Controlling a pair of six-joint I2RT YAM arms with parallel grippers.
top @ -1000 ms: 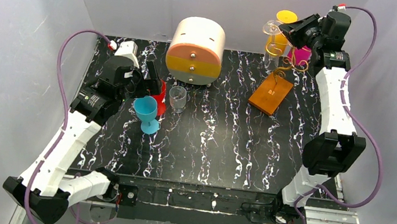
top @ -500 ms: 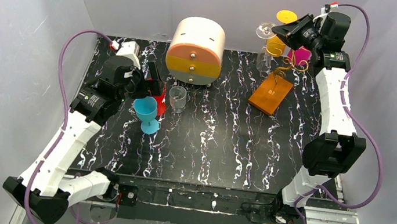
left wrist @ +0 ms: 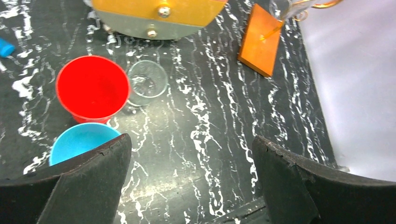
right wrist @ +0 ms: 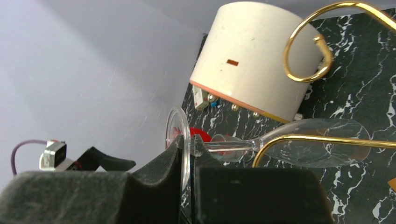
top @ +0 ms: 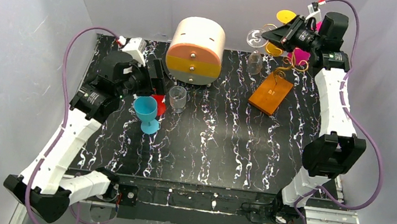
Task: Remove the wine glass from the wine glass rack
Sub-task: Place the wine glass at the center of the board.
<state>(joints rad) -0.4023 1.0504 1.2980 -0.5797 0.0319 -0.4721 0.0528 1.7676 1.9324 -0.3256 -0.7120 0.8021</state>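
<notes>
Right end effector (top: 267,35), seen from the overhead camera, is pinched narrow on the round foot of a clear wine glass (top: 254,65). It holds the glass in the air over the far right of the bench (top: 220,150), just left of the gold curls of the wine glass rack (top: 272,92). A yellow glass (top: 285,16) and a pink glass (top: 300,55) sit among those curls. The left end effector (top: 153,75) hangs spread wide above a red cup (top: 162,92), near a blue goblet (top: 146,110), a tumbler (top: 177,98) and a round drawer box (top: 196,47).

Left wrist camera: wide-set fingers (left wrist: 88,186) frame the red cup, the goblet's rim and the tumbler on the marbled bench, with the rack's wooden base at upper right.

Right wrist camera: foam pads (right wrist: 154,186) clamp the glass's foot edge-on. The stem runs right to the bowl, where a gold wire crosses it. Whether wire and glass touch cannot be told.
</notes>
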